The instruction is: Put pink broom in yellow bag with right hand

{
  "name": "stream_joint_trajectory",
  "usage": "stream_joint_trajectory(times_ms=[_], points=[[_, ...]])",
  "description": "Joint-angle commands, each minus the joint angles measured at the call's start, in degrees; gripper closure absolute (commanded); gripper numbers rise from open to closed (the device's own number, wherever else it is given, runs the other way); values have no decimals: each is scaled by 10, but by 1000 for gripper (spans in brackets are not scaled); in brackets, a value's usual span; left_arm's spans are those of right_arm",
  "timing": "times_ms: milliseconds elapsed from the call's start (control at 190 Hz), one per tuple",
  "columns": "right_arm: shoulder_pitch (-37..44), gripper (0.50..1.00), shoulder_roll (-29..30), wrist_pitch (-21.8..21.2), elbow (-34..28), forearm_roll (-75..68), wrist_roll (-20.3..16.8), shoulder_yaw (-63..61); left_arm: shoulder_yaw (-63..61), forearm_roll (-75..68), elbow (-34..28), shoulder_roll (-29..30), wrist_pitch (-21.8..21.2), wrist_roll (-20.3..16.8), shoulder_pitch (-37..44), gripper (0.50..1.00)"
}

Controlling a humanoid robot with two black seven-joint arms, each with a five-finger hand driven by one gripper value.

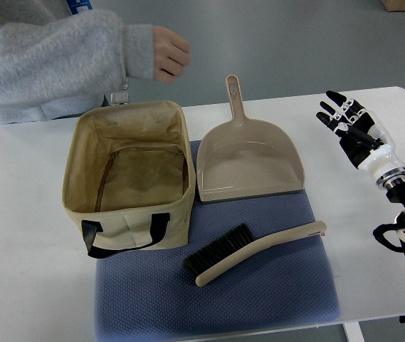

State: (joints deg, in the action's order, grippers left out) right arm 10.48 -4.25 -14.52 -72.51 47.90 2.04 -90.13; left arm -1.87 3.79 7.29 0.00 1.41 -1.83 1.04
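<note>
My left arm is out of frame. Right hand (348,121) in at the right edge, fingers spread and holding nothing, hovering over bare worktop (24,235) right of the dustpan (248,160). My forearm's lower part is cut by the frame edge.

Landmark: the blue mat (259,285). Its near edge runs to the bottom of the frame; its far-left part is hidden under the bag (127,167).

Broom (252,251) lies flat on the mat, about mid-mat. It reads beige rather than pink from here. Long axis runs left-near to right-far: dark bristles at the left end, handle tip toward the mat's right edge. Nothing touches it.

Bag stands open-mouthed over the mat's far-left corner, black strap on its near wall. Dustpan at the mat's far edge, handle pointing away.

Open mat all around the broom. A person's hand (168,53) and grey sleeve (53,50) hang beyond the bag, body cut off at top.
</note>
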Motion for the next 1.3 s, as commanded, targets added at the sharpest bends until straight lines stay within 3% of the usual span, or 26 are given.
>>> stream_joint_trajectory(times_ms=[0, 1028, 1297], points=[[0, 574, -1, 0, 0, 0, 1, 0, 0, 0, 0, 0, 0, 0, -1, 500], [17, 574, -4, -3, 0, 0, 0, 4, -1, 0, -2, 0, 0, 0, 0, 500], [24, 574, -19, -21, -1, 1, 0, 5, -1, 0, -2, 0, 0, 0, 0, 500]])
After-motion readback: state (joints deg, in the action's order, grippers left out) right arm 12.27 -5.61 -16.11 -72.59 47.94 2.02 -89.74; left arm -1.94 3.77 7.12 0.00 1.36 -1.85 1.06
